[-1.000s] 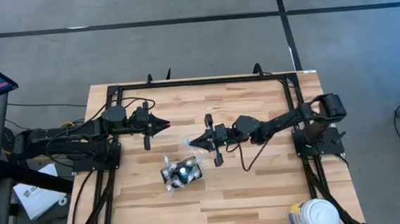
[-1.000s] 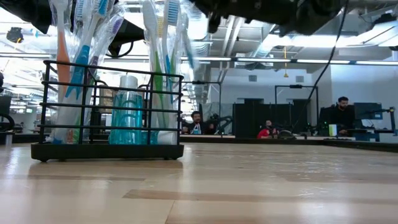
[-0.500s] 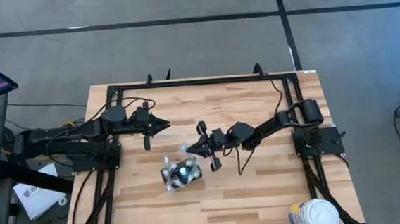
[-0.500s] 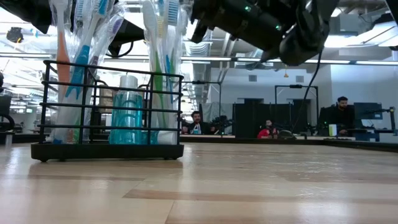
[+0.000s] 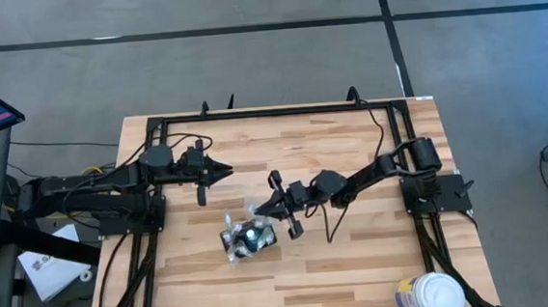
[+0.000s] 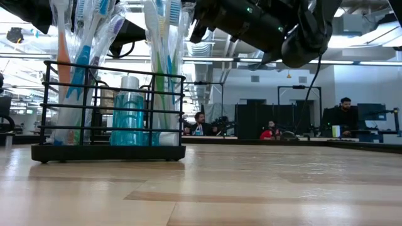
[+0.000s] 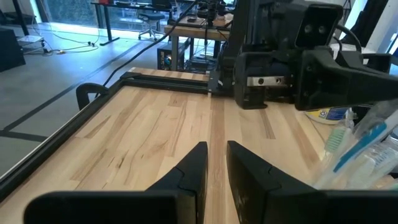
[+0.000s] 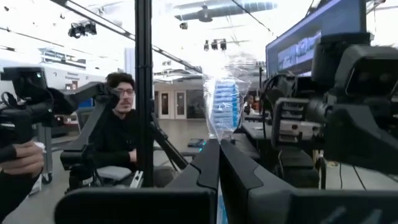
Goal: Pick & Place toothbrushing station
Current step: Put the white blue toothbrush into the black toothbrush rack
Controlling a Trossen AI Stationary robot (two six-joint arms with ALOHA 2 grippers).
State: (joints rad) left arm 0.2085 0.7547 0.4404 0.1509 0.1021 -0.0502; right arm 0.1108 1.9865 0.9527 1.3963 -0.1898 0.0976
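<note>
The toothbrush holder (image 5: 248, 238), a small black wire rack, stands on the wooden worktop (image 5: 359, 264) a little left of the middle and toward the front edge. In the low view the holder (image 6: 107, 113) rests flat on its black base and is packed with upright toothbrushes (image 6: 160, 56) in clear wrappers, with a blue-green tube (image 6: 129, 116) between them.

The right claw (image 5: 258, 208) reaches in from the right side of the worktop and sits just above and beside the holder's top, at the wrapped brush heads. Its fingers (image 8: 208, 162) are pressed together, and a wrapped blue-bristled toothbrush (image 8: 224, 106) stands up right at their tips; whether they pinch the wrapper or only lie against it cannot be told. From the low view the right arm (image 6: 264, 25) hangs over the worktop, its front end close to the brush tops.

The left claw (image 5: 225, 170) hovers over the worktop behind and to the left of the holder, apart from it. Its fingers (image 7: 196, 165) stand nearly closed with a narrow gap and nothing between them.

A white tub (image 5: 429, 296) sits at the front right corner. A person (image 8: 121, 124) sits in the room beyond the worktop.
</note>
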